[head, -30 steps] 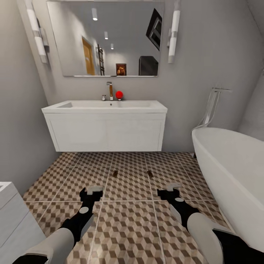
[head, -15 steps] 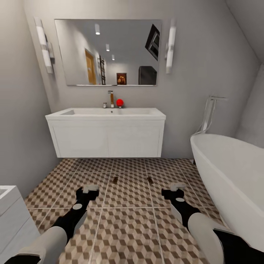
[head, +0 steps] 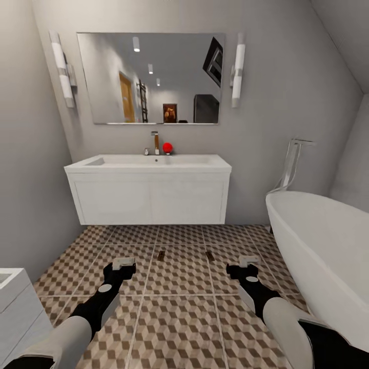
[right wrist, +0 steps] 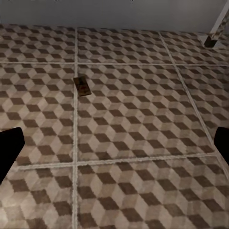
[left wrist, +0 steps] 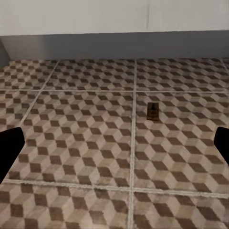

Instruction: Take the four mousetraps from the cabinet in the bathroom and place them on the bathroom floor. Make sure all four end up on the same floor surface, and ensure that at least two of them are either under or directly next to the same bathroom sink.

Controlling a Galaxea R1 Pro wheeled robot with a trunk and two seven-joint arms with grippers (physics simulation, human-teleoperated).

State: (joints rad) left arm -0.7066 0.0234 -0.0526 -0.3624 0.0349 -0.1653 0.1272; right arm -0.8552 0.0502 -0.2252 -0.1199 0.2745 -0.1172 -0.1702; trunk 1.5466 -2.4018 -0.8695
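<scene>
The whole head view differs from that of a second ago: the mirror (head: 151, 78) and the sink (head: 148, 165) sit lower in the picture and look smaller, and more wall shows above them. This reads as the head camera backing away and tilting up, not as any fixture moving.

The bathroom floor (head: 179, 318), tiled in a brown and beige cube pattern, runs from the robot to the wall. The white bathtub (head: 323, 251) stands along the right side. A white unit (head: 15, 302) cuts into the near left corner. The sink carries a chrome faucet (head: 155, 142) and a small red object (head: 167, 147) beside it.

Two mousetraps lie flat on the floor just in front of the sink vanity, one on the left (head: 162, 254) and one on the right (head: 210, 255), near each other but apart. Their place on the tiles has not changed over the second. The left wrist view shows one trap (left wrist: 152, 110) ahead of that tool; the right wrist view shows the other (right wrist: 82, 86).

The left tool (head: 123, 264) and right tool (head: 249, 261) hang low over the floor, short of the traps. In the wrist views each tool's jaws stand wide at the picture's edges, with nothing between them.

Judgement: two traps are set near the sink, which appears to meet that condition. Two more remain to be fetched from the cabinet; the retreat fits that.
</scene>
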